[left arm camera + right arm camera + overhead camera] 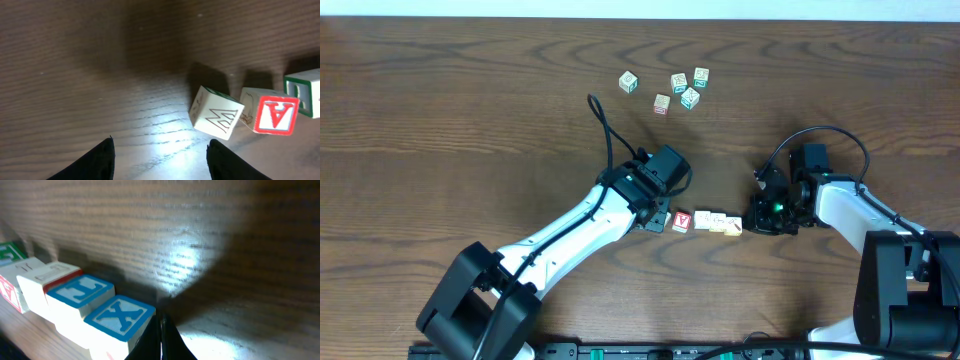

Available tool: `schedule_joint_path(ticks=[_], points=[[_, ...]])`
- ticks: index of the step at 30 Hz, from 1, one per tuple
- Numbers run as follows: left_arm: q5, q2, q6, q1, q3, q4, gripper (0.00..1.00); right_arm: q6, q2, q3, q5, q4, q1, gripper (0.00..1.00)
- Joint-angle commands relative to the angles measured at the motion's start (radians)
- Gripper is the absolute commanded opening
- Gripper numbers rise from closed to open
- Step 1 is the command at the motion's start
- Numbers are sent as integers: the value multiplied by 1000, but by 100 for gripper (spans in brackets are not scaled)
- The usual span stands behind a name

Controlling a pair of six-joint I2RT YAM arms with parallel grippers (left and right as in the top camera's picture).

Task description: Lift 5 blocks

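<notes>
Left fingers [95,162]: spread apart, empty, over the desk [440,120]
Right fingers [165,342]: clenched together, just beside the blocks [706,219]
Desk: dark brown wood grain, bright glare patches

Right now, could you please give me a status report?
Left end effector open, empty. Right end effector shut. Blocks in a row between them, unlifted. Other cubes well clear.

A green-lettered block [306,92] was cut off at the left wrist view's right edge. Overhead, most prints on the row of blocks [718,220] at lower centre were too small to read.
</notes>
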Motion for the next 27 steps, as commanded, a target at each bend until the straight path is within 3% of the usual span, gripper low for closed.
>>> schedule_joint_path(ticks=[1,15,27], points=[[-32,-8,17,19,-8,0,60,25,10,-7,-35,19,16,1],[-32,31,25,27,-8,53,62,20,10,-7,-49,-14,19,1],[-32,101,28,55,-8,72,63,51,10,-7,-63,22,124,1]])
